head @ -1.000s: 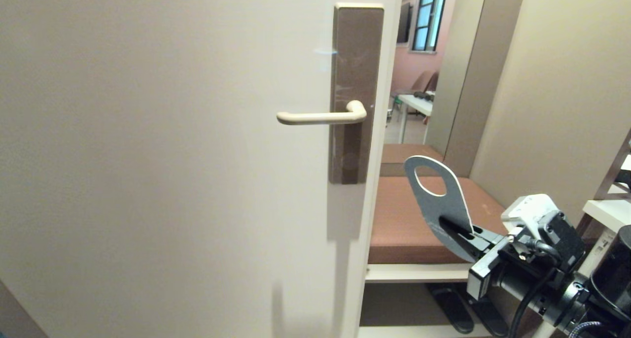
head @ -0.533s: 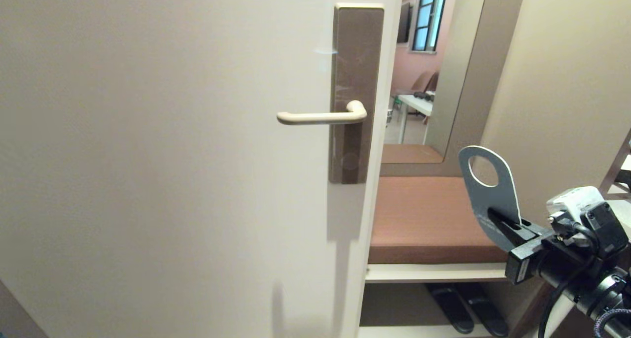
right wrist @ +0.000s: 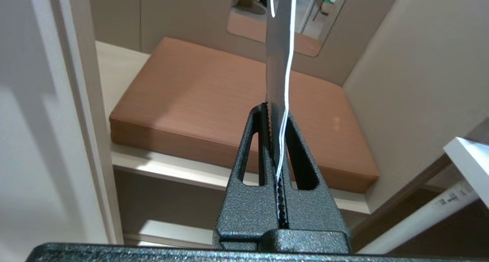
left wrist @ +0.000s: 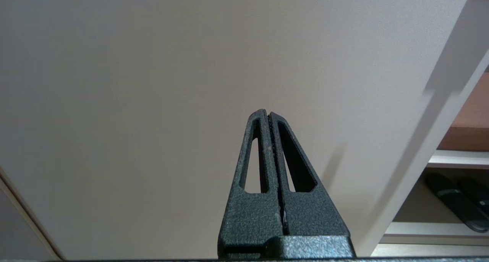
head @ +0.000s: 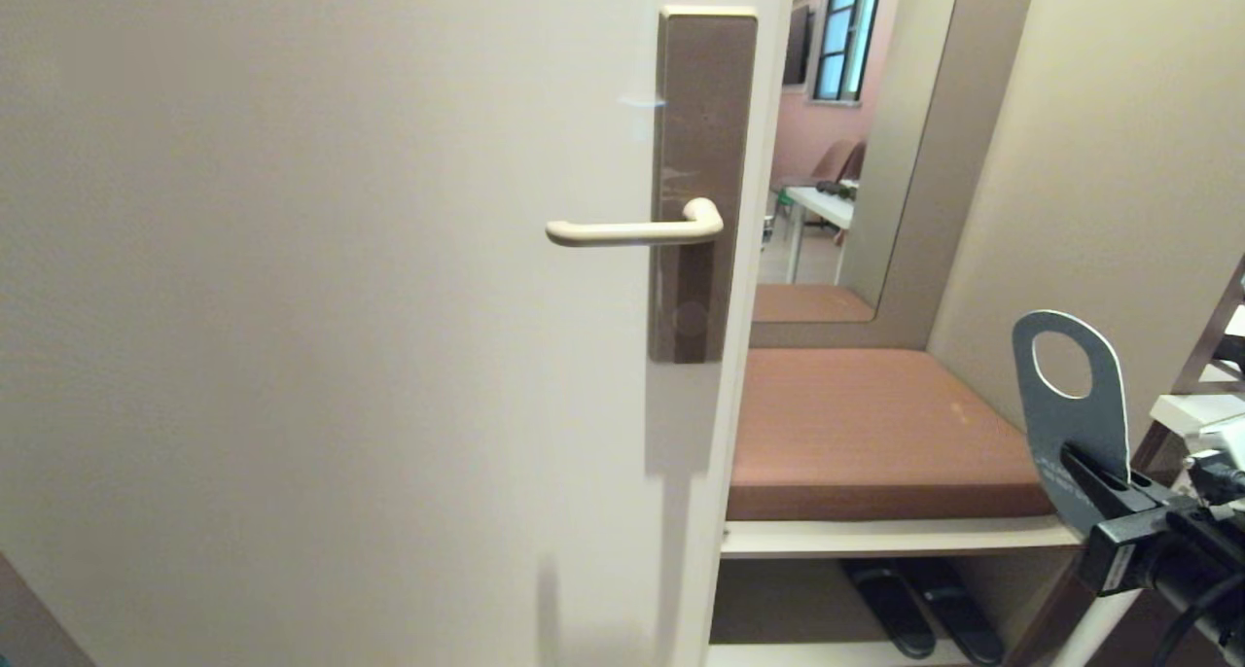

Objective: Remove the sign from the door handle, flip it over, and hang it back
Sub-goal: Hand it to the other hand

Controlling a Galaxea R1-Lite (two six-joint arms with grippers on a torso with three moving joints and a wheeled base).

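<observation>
The sign (head: 1070,424) is held clamped at its lower end in the right end effector (head: 1087,471), whose fingers are closed flat on the card; the card stands nearly upright above the fingers, grey-blue face toward the head camera, round hole at the top. In the right wrist view the sign (right wrist: 276,63) is seen edge-on, rising straight out from between the closed fingers of the right end effector (right wrist: 276,113). The door handle (head: 634,228) is bare and lies well apart from the right end effector, up and to its left, on its brown plate (head: 702,181) at the edge of the door (head: 321,336). A brown cushion (head: 866,434) on a white shelf lies between the door edge and the right end effector, with dark slippers (head: 919,609) on the shelf below. The left end effector (left wrist: 269,118) is seen shut and empty, pointed at the plain door face.
</observation>
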